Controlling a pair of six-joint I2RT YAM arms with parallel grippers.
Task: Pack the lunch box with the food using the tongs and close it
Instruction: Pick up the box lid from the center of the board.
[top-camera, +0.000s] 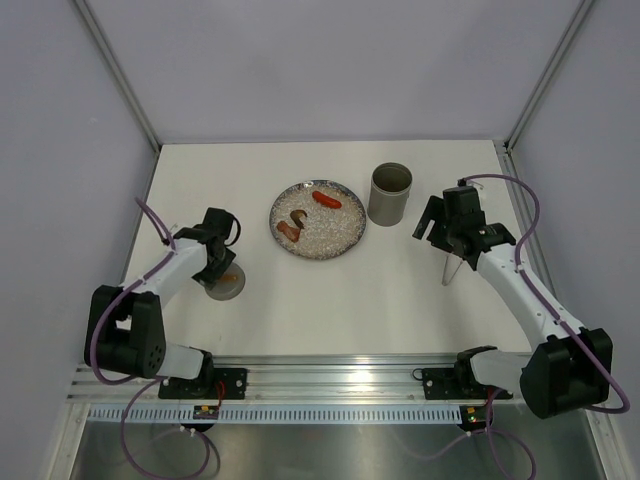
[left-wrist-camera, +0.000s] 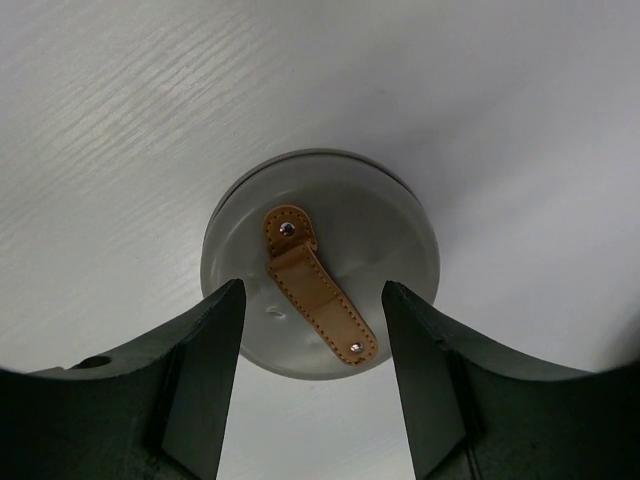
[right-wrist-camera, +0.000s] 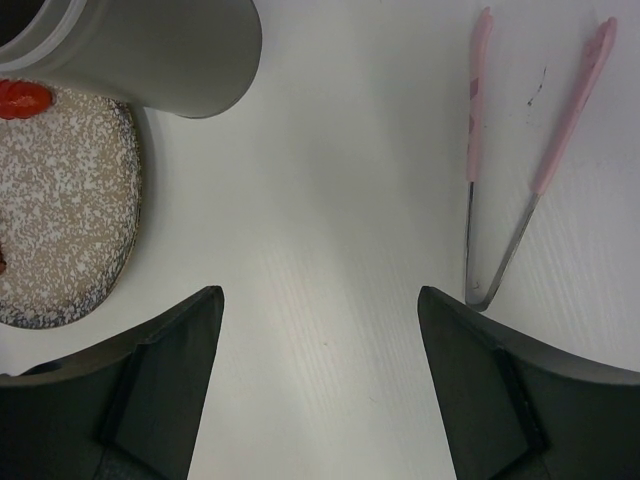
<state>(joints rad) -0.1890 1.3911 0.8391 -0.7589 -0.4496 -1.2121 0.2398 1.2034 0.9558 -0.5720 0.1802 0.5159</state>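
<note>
The grey-olive lunch box (top-camera: 390, 193) stands upright with its mouth open, right of the glittery plate (top-camera: 340, 240). The food lies on that plate: a red sausage (top-camera: 326, 200) and brown pieces (top-camera: 294, 224). In the right wrist view the lunch box (right-wrist-camera: 150, 50) and a red piece (right-wrist-camera: 22, 97) show at top left. The pale pink tongs (right-wrist-camera: 520, 170) lie flat on the table, beside and just beyond my open, empty right gripper (right-wrist-camera: 320, 292) (top-camera: 432, 222). My left gripper (left-wrist-camera: 312, 290) (top-camera: 220, 266) hangs open over a flat grey lid (left-wrist-camera: 400, 240), its fingers either side of the tan strap (left-wrist-camera: 318, 283).
The grey lid (top-camera: 228, 286) rests on the white table left of the plate (right-wrist-camera: 60, 210). Frame posts rise at the back corners, and a metal rail runs along the near edge by the arm bases.
</note>
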